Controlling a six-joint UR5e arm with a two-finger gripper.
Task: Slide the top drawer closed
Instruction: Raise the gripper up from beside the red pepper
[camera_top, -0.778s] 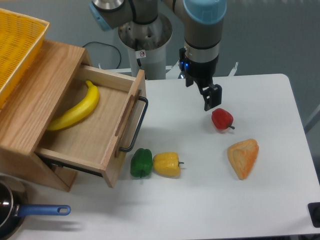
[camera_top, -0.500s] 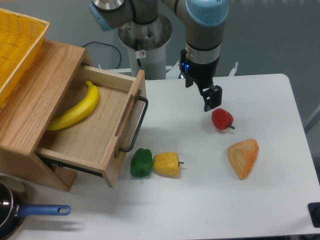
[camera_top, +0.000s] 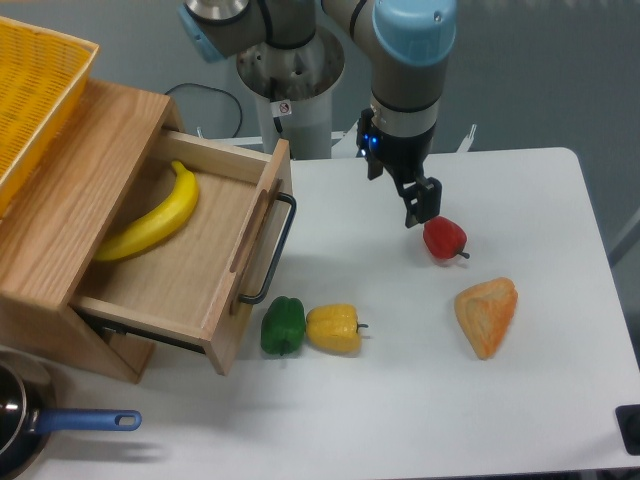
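The white surface (camera_top: 520, 400) carries everything, and at its left side sits the oak cabinet with the top drawer (camera_top: 185, 265) pulled well out toward the right. A banana (camera_top: 155, 215) lies inside it, and its black bar handle (camera_top: 270, 250) faces the middle of the surface. Nothing touches the drawer, so by my reading the closing push has not begun.

The tool (camera_top: 421, 205) hangs well to the right of the handle, just above and left of the red pepper (camera_top: 444, 238). From this angle its fingers stand visibly apart, wide open; it carries nothing that shows.

Risks, largest first. The drawer front is broad and slanted in this view; a push landing near one end rather than the middle could twist the drawer on its runners and jam it, or shove the whole cabinet leftward instead of closing it. A yellow basket (camera_top: 35, 90) rests on the cabinet top and could shift if the cabinet is jolted. The green pepper (camera_top: 283, 325) sits just beside the drawer's near corner, with the yellow pepper (camera_top: 333, 328) touching it; a low sweep toward the handle could knock them. The red pepper is nearest the tool and could be clipped as it departs.
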